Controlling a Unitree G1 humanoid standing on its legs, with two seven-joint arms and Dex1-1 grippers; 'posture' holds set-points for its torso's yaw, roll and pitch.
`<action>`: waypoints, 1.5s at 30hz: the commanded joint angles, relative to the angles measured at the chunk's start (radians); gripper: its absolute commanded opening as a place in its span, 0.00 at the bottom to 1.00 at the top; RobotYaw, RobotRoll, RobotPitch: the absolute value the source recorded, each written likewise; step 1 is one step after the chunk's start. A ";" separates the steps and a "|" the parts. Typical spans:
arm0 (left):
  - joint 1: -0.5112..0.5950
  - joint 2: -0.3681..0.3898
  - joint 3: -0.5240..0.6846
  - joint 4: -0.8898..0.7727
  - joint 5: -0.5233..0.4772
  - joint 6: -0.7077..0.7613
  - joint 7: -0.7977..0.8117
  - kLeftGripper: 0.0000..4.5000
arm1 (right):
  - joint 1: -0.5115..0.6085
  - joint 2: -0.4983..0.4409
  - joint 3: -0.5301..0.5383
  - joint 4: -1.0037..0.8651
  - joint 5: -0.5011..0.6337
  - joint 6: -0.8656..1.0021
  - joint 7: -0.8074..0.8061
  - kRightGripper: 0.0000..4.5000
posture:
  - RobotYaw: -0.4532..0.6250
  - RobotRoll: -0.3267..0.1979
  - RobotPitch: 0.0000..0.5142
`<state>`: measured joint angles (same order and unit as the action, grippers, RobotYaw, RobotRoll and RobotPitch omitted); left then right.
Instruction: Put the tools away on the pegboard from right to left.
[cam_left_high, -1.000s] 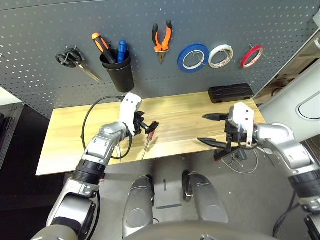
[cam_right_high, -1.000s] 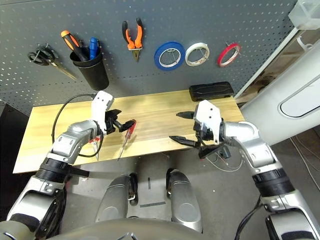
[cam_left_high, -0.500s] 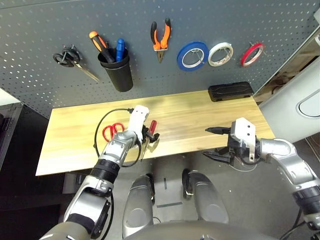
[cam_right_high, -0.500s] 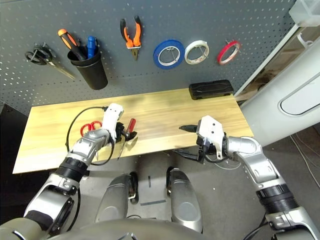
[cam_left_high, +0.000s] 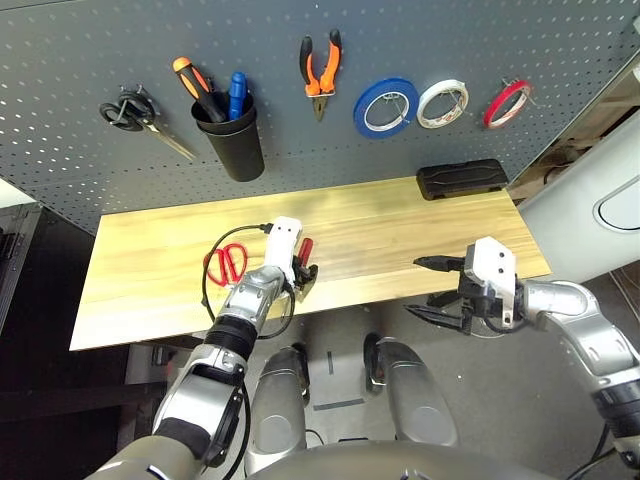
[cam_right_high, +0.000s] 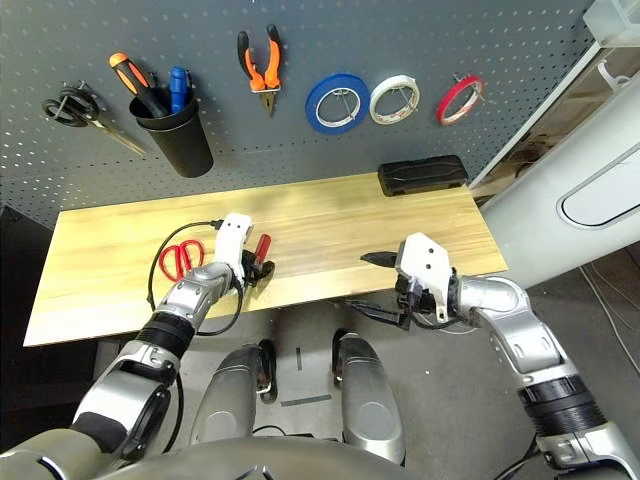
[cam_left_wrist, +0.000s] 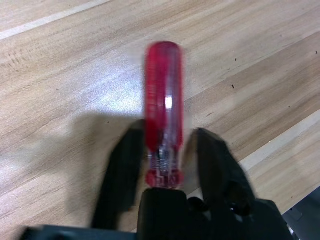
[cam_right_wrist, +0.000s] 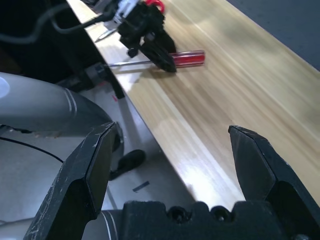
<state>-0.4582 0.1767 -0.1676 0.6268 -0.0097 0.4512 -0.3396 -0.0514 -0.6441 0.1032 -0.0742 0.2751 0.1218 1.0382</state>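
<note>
Lying on the table (cam_left_high: 150, 250) near its front edge, the screwdriver (cam_left_wrist: 163, 112) sits between the left gripper's (cam_left_wrist: 170, 160) narrowed fingers, which flank its handle; actual contact cannot be confirmed. Right gripper (cam_right_wrist: 175, 165) wide open, empty.

Even, bright overhead light in the head views; soft glare patch on the worktop (cam_left_high: 400, 225) centre, pegboard (cam_left_high: 80, 60) evenly lit, dark at left edge. Slight wide-angle bend at frame edges. Left wrist view: red screwdriver handle (cam_left_wrist: 164, 100) motion-blurred, white highlight on it, dark shadow under left hand (cam_left_wrist: 165, 165). Right wrist view: background soft, fingers sharp.
</note>
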 joint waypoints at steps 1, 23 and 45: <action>0.037 0.015 0.015 -0.088 -0.005 0.021 -0.019 0.19 | 0.006 -0.006 -0.011 0.011 0.007 0.000 0.007 1.00 | 0.23 0.62 0.46; 0.231 0.198 0.236 -1.161 -0.172 0.499 -0.033 0.19 | -0.225 0.038 -0.101 0.157 0.211 0.042 0.181 1.00 | 0.45 0.62 0.24; -0.032 0.116 0.421 -1.222 -0.300 0.359 0.090 0.19 | -0.351 0.050 -0.177 0.211 0.286 0.051 0.207 1.00 | 0.51 0.62 0.15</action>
<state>-0.4727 0.2991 0.2384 -0.6196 -0.2948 0.8353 -0.2664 -0.4006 -0.5920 -0.0605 0.1334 0.5670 0.1781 1.2448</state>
